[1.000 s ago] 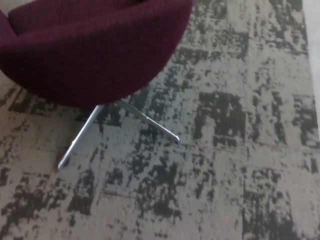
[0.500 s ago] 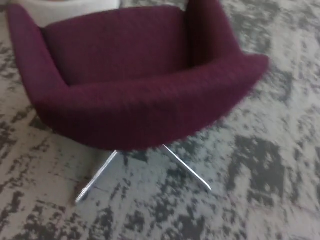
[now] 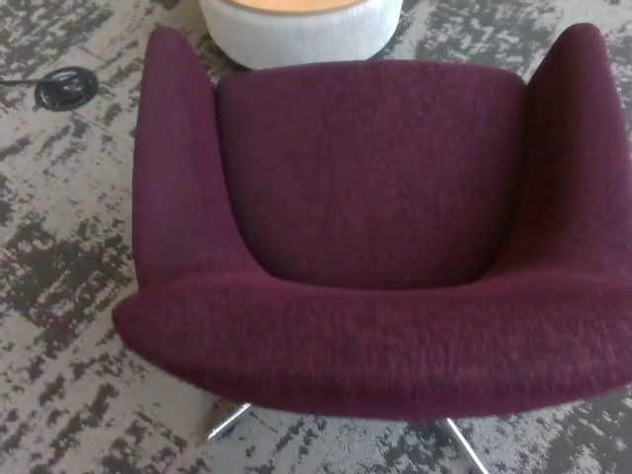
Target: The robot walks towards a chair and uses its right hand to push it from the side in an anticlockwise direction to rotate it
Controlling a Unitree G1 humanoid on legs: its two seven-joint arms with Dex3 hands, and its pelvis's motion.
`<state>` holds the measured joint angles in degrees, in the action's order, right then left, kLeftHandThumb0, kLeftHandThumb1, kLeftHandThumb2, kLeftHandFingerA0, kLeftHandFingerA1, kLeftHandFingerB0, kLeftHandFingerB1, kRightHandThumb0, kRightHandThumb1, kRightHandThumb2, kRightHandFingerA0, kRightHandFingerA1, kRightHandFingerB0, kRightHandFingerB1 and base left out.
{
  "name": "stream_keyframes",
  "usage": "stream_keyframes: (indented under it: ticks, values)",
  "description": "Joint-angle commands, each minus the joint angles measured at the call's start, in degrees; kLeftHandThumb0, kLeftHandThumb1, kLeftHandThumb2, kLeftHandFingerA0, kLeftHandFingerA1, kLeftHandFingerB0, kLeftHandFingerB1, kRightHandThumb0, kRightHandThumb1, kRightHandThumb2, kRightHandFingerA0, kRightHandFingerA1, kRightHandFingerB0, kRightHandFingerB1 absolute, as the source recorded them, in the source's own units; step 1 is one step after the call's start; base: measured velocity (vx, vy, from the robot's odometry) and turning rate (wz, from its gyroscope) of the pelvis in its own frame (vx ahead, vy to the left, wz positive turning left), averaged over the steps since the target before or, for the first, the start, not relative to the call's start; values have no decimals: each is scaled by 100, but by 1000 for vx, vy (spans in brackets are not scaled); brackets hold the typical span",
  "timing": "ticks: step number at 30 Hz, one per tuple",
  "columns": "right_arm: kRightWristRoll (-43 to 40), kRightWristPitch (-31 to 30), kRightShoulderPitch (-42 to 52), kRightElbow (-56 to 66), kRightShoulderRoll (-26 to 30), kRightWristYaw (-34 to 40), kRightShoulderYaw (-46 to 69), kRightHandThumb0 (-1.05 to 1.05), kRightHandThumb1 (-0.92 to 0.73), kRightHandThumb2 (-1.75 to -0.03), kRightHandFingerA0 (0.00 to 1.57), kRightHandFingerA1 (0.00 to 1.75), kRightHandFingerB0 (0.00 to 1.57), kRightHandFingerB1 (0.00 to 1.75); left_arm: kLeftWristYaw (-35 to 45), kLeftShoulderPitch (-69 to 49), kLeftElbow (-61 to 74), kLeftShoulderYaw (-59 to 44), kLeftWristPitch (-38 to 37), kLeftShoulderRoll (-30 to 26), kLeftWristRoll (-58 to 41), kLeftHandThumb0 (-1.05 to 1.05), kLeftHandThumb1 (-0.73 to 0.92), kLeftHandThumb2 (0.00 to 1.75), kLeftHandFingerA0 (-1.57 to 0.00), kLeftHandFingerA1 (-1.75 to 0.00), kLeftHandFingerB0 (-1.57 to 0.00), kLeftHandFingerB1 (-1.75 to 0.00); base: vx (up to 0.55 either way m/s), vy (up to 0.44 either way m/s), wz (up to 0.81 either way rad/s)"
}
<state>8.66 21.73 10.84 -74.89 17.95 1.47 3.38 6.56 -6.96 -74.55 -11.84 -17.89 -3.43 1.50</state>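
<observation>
Mottled grey carpet (image 3: 59, 286) surrounds your chair (image 3: 370, 247), which now fills the view from above; half a second ago you saw it at an angle, so the camera moved. At 12 o'clock sits a white stool (image 3: 301, 30). Neither hand shows; their state is unknowable.

No part of the robot's body is showing in the head view. Neither of its 2 arms is reaching into the picture from the left or right edge, and neither hand is appearing anywhere in it.
</observation>
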Motion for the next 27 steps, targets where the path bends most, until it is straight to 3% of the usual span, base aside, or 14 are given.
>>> stream_keyframes:
  ticks: [1,3,4,5,10,12,13,16,17,18,20,21,22,27]
  values:
    - [19,24,96,-1,24,37,-28,-85,-61,-95,19,55,3,42,-36,-34,-9,43,-81,-97,-7,-72,79,64,-27,-44,-25,-30,173,49,14]
    - [-3,-27,99,16,22,24,-27,-78,-73,-63,20,44,5,41,37,-57,-17,5,-99,-97,-63,-72,80,64,-25,-43,-26,-30,205,61,7]
    - [1,-20,108,23,23,29,-34,-80,-58,-95,16,53,2,43,12,-53,-27,0,-83,-96,-63,-72,79,64,-28,-43,-27,-30,199,106,10]
    - [11,1,123,36,24,41,-45,-80,-58,-95,16,53,2,43,-31,-46,-41,-6,-55,-93,-60,-72,79,64,-28,-43,-27,-30,214,172,14]
    - [13,-1,104,11,40,69,-55,-85,-60,-94,18,54,3,42,11,-72,-45,-55,-99,-81,-106,-71,78,64,-31,-44,-29,-31,169,197,22]
    - [83,59,121,25,68,107,-122,-78,-75,-63,20,46,4,43,-65,-81,-41,59,-120,-105,29,-73,80,65,-31,-46,-29,-31,27,48,10]
    - [74,81,127,47,84,66,-124,-79,-58,-94,10,51,4,45,17,-90,-46,-43,-144,-76,-91,-74,78,64,-30,-47,-29,-32,-3,21,12]
    - [67,73,109,46,87,55,-133,-83,-58,-95,11,50,4,43,-41,-42,-74,-95,-62,-67,-126,-78,67,72,-33,-47,-28,-35,-19,-50,8]
    - [-7,55,77,29,68,19,-65,-39,-38,-99,0,50,2,54,-51,-25,-72,-82,-50,-67,-107,-79,69,71,-32,-45,-28,-34,-36,-104,10]
    - [-21,54,54,20,65,11,-50,-79,-57,-93,9,49,4,43,-53,-8,-77,-86,-41,-67,-101,-78,69,70,-33,-46,-28,-35,-39,-122,12]
    - [5,16,34,25,69,33,-62,-76,-73,-63,16,42,5,39,-130,7,-84,-59,-11,-64,-62,-78,68,72,-34,-45,-28,-35,-62,-171,16]
    - [9,23,32,35,66,50,-63,-39,-41,-101,0,50,2,54,-116,-7,-73,-59,-30,-58,-69,-78,69,72,-33,-45,-27,-35,-86,-202,10]
    - [-12,13,31,38,65,26,-45,-78,-73,-62,19,44,6,40,-107,-20,-76,-38,-61,-66,-47,-75,80,64,-33,-42,-30,-32,-147,-187,-52]
    - [19,-2,20,-1,69,49,-51,-77,-74,-63,18,43,5,42,-54,-87,-60,-14,-140,-77,-63,-76,68,70,-33,-48,-27,-35,-125,-205,7]
